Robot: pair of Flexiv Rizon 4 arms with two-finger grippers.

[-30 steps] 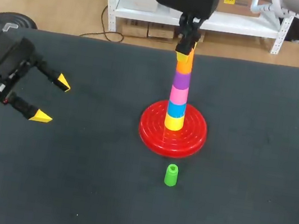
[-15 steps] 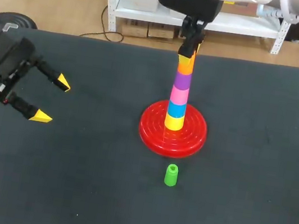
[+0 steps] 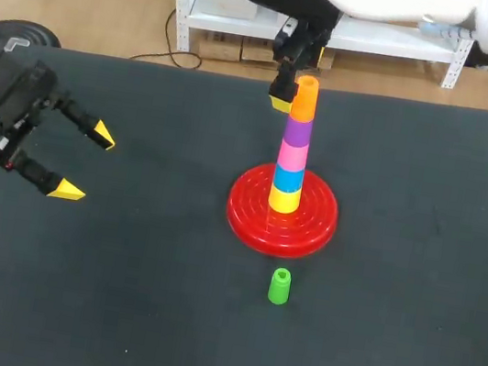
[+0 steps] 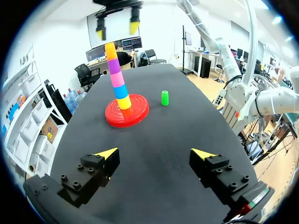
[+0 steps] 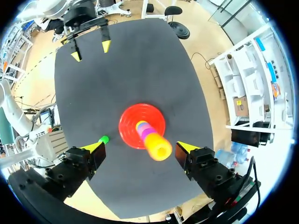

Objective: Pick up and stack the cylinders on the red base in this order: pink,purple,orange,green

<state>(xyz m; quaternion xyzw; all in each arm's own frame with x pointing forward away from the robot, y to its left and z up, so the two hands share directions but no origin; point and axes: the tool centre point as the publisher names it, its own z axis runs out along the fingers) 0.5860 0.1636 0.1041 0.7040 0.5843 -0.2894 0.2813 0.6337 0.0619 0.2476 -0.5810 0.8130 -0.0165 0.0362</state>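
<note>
**Orange on top, green loose on the desk**

Nearest me, the green cylinder [image 3: 280, 286] stands upright on the matte, dark desk [image 3: 112, 311]. It is a small, smooth plastic piece with a hole in its top, and it sits just at 6 o'clock of the red base [image 3: 282, 212] without touching it. The base is a glossy round disc with ridged concentric rings.

A straight column rises from the middle of the base: yellow, blue, the pink cylinder [image 3: 292, 156], the purple cylinder [image 3: 297, 131] and, topmost, the orange cylinder [image 3: 304, 100], whose open hollow top shows in the right wrist view.

Off at 9 o'clock of the base and well apart from it, my left hand [image 3: 85, 162] hangs over bare desk, its fingers spread wide and holding nothing.

Farthest out, my right hand [image 5: 138, 147] is above the column. It is released, with its yellow tips wide on either side of the orange cylinder and touching nothing. From the head view I see only one of its tips, at 9 o'clock of the orange cylinder; the other is hidden, and the arm is cut off by the frame.
</note>
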